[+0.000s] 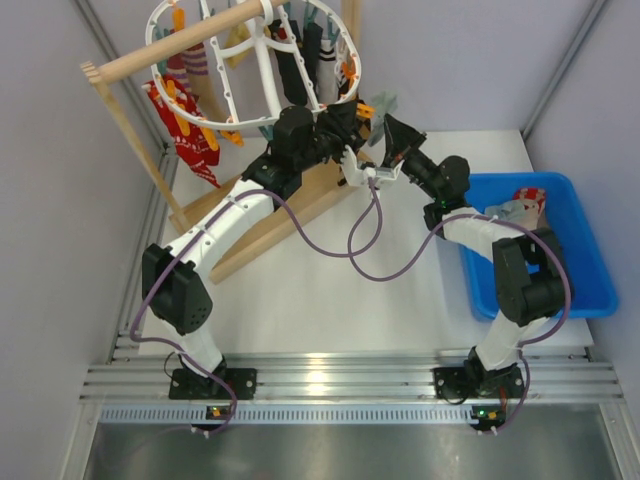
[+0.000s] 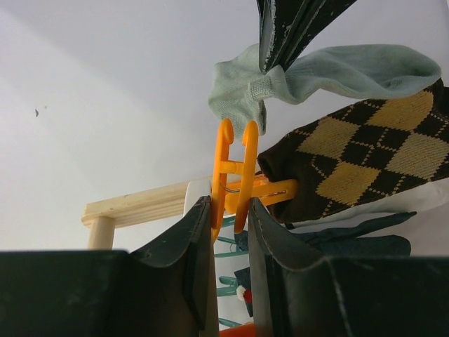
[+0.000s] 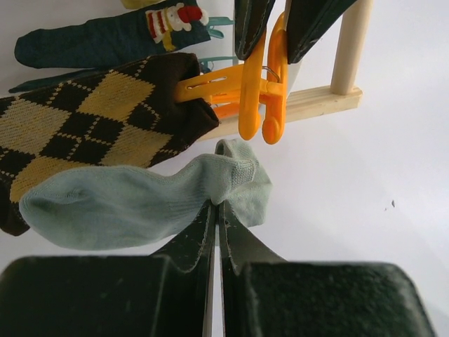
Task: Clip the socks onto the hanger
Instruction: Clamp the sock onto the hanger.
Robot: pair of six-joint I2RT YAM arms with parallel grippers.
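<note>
The white oval hanger (image 1: 165,92) hangs from a wooden rod with several socks clipped on. My left gripper (image 2: 230,207) is shut on the handles of an orange clip (image 2: 235,165), whose two tips stand apart. It shows in the top view (image 1: 345,128) at the hanger's near right rim. My right gripper (image 3: 216,205) is shut on a pale grey sock (image 3: 140,203) and holds its cuff just beside the clip's open tips (image 3: 263,105). A brown-and-yellow argyle sock (image 3: 77,133) hangs from a neighbouring orange clip, right beside the grey sock (image 2: 337,70).
The wooden rack has a rod (image 1: 180,40) and a slanted base (image 1: 290,215) under my left arm. A blue bin (image 1: 590,290) at the right holds more socks (image 1: 525,200). A red patterned sock (image 1: 190,140) and a dark teal sock (image 3: 105,35) hang on the hanger.
</note>
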